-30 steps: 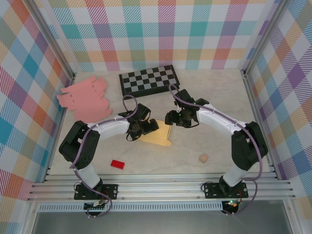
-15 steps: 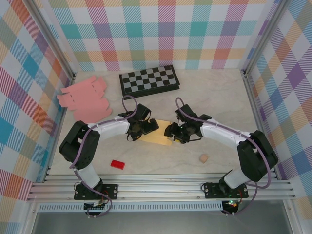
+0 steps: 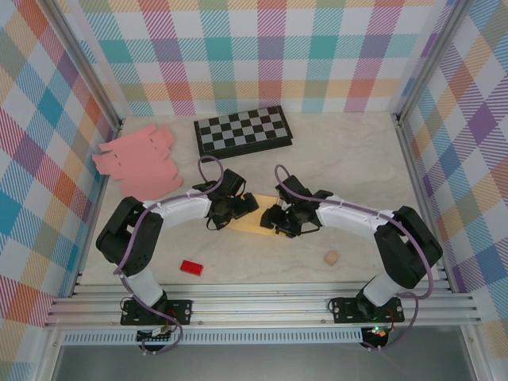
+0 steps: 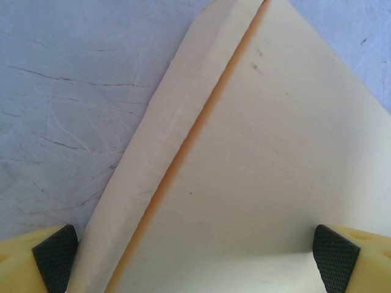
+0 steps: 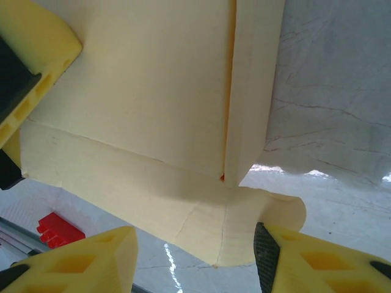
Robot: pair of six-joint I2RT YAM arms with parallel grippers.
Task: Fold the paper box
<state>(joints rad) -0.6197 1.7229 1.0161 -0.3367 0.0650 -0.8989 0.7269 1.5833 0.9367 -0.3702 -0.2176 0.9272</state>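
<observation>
At table centre: flap fold pending
Cream paper box [image 3: 255,225] lies flat on the table. Left gripper [image 4: 195,259] is spread wide over the panel [image 4: 263,183]; right gripper [image 5: 195,256] is half-spread astride the bottom flap [image 5: 183,226] (not pinching). Best: pin panel, lift flap slowly along its crease

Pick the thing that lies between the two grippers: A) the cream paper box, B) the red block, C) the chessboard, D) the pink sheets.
A: the cream paper box lies flat on the table, with the left gripper at one side of it and the right gripper at the other.
</observation>
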